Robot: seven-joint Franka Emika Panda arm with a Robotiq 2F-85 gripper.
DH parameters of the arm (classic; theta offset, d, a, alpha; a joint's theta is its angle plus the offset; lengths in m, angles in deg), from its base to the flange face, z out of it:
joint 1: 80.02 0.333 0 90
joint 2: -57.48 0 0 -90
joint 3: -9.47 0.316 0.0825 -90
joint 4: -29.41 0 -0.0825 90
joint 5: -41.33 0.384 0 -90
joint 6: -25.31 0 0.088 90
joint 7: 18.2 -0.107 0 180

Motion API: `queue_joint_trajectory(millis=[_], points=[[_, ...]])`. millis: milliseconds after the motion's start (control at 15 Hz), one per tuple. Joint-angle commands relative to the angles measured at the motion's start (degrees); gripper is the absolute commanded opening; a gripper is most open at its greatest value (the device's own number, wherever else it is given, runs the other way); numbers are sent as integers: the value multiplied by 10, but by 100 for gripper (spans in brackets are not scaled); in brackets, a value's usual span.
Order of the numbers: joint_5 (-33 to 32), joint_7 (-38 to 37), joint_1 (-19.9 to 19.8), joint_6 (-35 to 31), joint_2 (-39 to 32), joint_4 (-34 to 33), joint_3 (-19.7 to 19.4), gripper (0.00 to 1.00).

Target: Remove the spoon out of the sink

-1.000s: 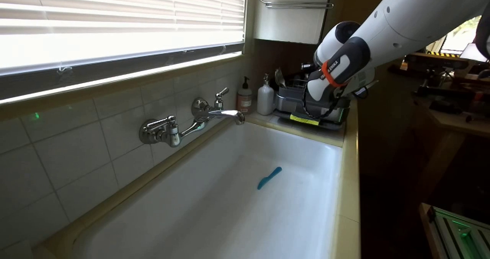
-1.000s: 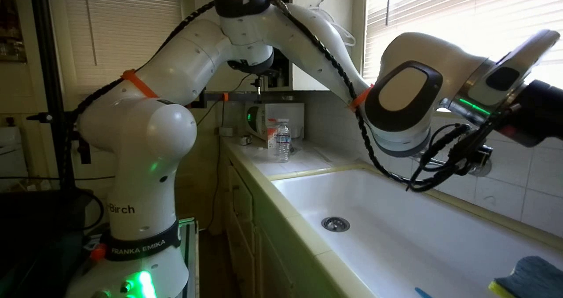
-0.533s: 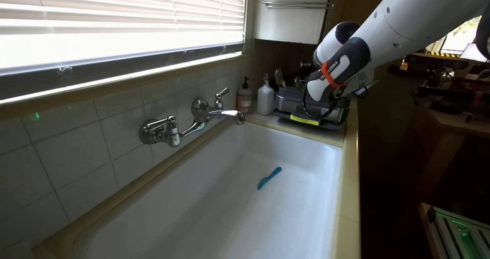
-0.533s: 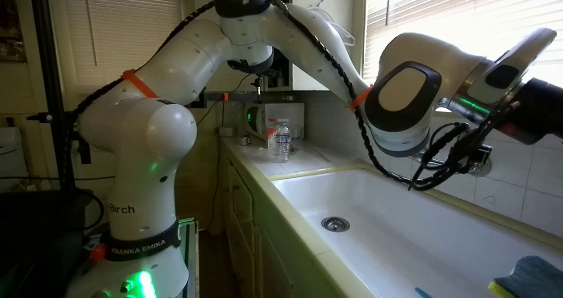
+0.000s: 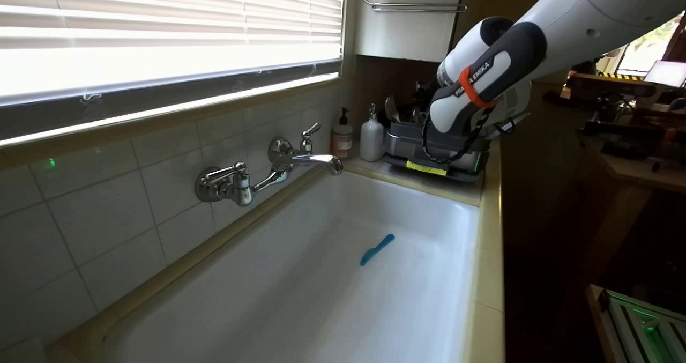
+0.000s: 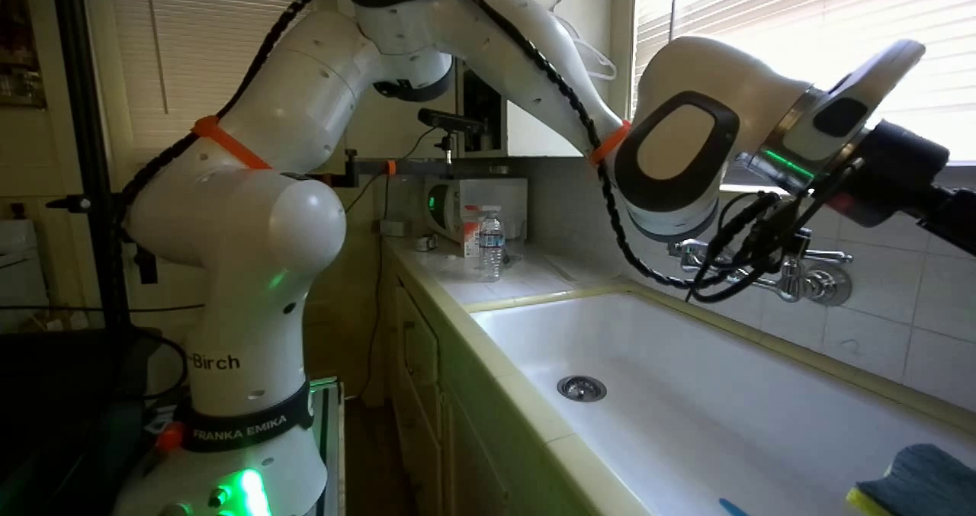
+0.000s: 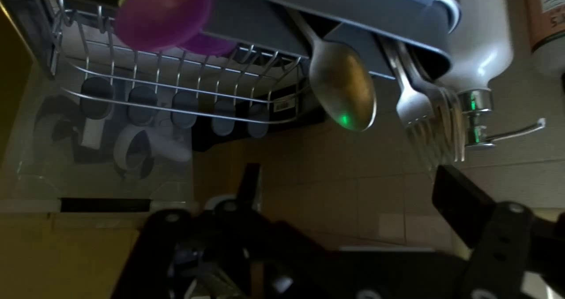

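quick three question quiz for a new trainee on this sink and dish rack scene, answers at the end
1. The knife lying in the sink is: a) red, b) blue, c) yellow?
2. True or false: the tool is open and holds nothing.
3. In the wrist view, where is the metal spoon?

Key:
1. b
2. True
3. In the grey utensil holder, bowl end sticking out
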Motion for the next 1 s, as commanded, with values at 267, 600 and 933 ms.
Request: queue_joint_trajectory(millis=[267, 600, 933], points=[[-33, 86, 91, 42, 164, 53, -26, 100], [-36, 115, 143, 174, 189, 44, -67, 100], [-40, 134, 180, 285, 183, 36, -104, 100]])
